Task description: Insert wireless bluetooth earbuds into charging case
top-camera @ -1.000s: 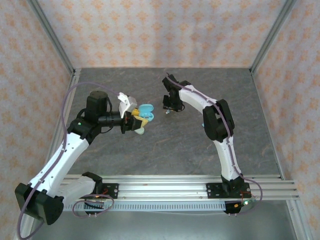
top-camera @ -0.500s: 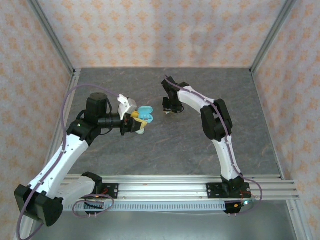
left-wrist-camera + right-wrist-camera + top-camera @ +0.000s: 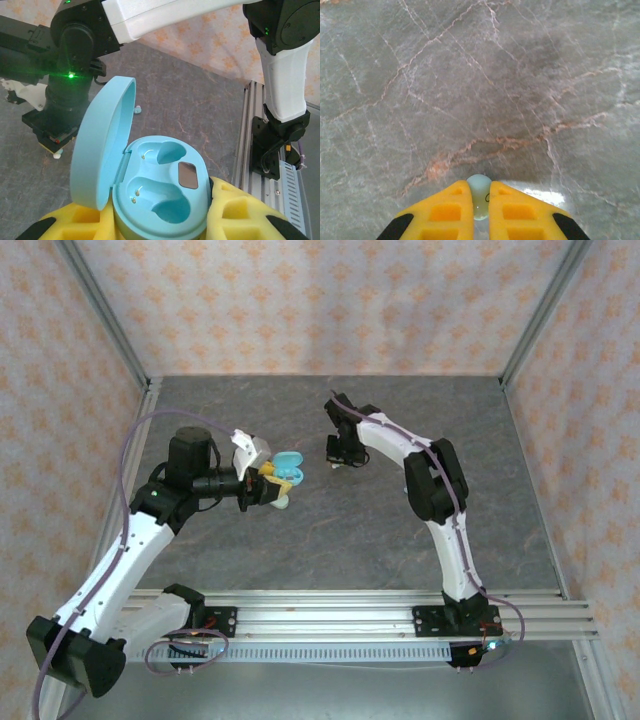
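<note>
Teal-blue oval plastic charging case (image 3: 165,200): sat clamped in yellow left fingers (image 3: 235,210), lid up, both wells empty. Pale mint-white plastic earbud (image 3: 480,192): pinched down at grey marbled desk (image 3: 470,75) between closed right fingers (image 3: 445,212). Risked popping free on lifting, given tip-only hold on rounded shell.

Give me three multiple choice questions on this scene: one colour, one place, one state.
1. The earbud in the right gripper is: A black; B red; C pale mint-white.
2. Where is the charging case? A in the left gripper; B in the right gripper; C in neither.
3. The case's lid is: A open; B shut; C detached.
Answers: C, seen in the right wrist view; A, its yellow fingers flank the case; A, the lid stands raised over empty sockets.
</note>
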Robot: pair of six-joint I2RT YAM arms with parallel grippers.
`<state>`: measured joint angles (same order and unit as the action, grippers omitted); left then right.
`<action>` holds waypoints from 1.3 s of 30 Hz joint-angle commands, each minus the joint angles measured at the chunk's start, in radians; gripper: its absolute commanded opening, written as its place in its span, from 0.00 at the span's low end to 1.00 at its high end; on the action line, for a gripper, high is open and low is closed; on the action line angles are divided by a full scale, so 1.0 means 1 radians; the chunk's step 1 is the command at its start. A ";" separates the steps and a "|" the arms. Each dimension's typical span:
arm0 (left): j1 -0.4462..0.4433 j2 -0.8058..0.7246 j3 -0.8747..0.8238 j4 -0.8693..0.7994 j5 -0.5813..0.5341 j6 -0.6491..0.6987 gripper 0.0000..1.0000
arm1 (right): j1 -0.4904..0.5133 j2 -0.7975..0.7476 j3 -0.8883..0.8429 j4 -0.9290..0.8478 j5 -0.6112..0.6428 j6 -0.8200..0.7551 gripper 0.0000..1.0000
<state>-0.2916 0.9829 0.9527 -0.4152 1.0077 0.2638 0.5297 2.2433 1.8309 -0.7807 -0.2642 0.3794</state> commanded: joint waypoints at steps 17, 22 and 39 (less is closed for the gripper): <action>-0.075 -0.004 -0.078 0.332 -0.051 -0.057 0.26 | 0.073 -0.667 -0.223 -0.210 0.093 0.010 0.10; -0.122 0.038 -0.070 0.394 -0.091 -0.065 0.26 | 0.133 -0.803 -0.207 -0.272 0.149 0.049 0.10; -0.152 0.084 -0.022 0.391 -0.115 -0.040 0.26 | 0.367 -0.901 -0.170 -0.131 0.129 0.058 0.10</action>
<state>-0.4366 1.0679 0.8928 -0.0551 0.9031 0.2100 0.8719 1.3109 1.6089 -0.9272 -0.1558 0.4522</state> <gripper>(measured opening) 0.319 0.102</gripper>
